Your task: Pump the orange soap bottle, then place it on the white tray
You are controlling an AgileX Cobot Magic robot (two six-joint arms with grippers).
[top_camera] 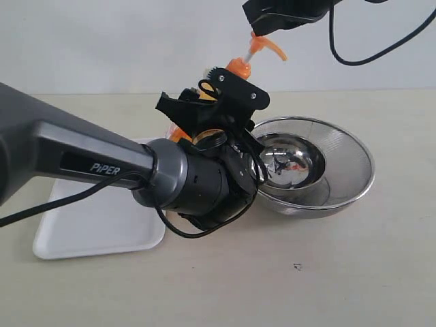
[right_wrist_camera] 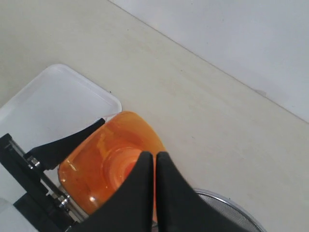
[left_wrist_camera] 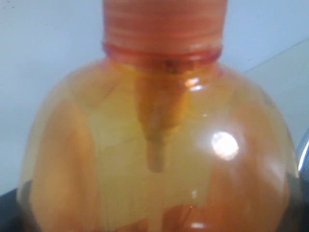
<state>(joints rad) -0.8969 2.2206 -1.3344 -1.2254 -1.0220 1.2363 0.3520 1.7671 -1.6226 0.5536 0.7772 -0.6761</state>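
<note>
The orange soap bottle [top_camera: 238, 68] is held up off the table, tilted to the right, its body and base mostly hidden behind my left arm. My left gripper [top_camera: 208, 102] is shut on the bottle's body; one of its black fingers [right_wrist_camera: 67, 142] presses the bottle's side. The left wrist view is filled by the translucent bottle [left_wrist_camera: 159, 145]. My right gripper [top_camera: 255, 30] is shut and empty, its tips [right_wrist_camera: 155, 155] right on top of the orange pump head [top_camera: 262, 46]. The white tray [top_camera: 88, 225] lies flat to the left of the bottle [right_wrist_camera: 101, 164].
A round steel bowl [top_camera: 354, 170] with a smaller shiny bowl inside sits just right of the bottle; its rim [right_wrist_camera: 231, 208] shows in the right wrist view. The left arm's thick grey body crosses over the tray [right_wrist_camera: 53, 101]. A black cable hangs at upper right.
</note>
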